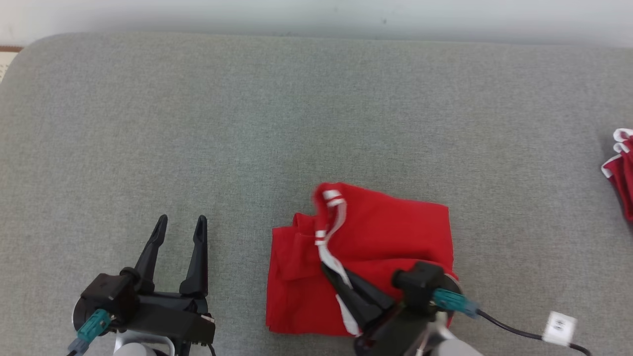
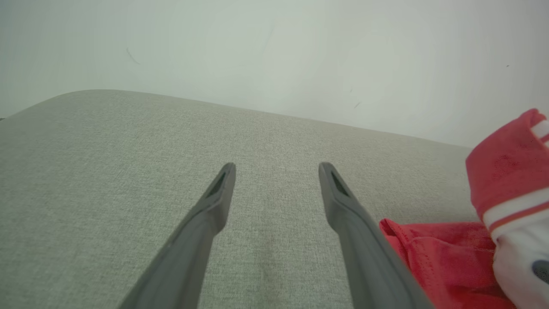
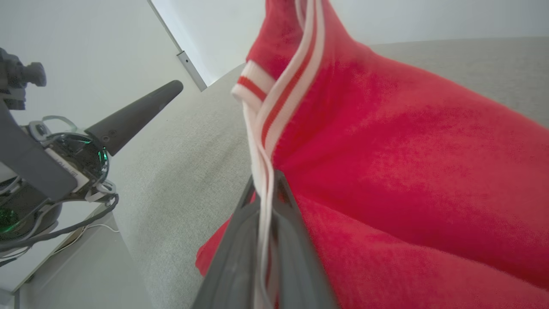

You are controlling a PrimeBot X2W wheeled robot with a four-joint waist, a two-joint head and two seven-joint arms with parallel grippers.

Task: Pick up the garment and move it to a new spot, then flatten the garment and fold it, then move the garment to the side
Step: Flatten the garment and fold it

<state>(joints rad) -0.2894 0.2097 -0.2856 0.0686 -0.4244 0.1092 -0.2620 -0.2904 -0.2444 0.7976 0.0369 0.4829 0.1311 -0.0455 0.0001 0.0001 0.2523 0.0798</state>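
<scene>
Right fingers (image 3: 231, 266) half beneath striped trim (image 3: 262, 171) of garment (image 3: 407, 171)

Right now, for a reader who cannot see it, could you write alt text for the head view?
The right gripper is shut on the white-striped trim of a folded red garment lying on a grey surface. The left gripper is open to its left, apart from the garment. Another red cloth shows at the right edge.
</scene>
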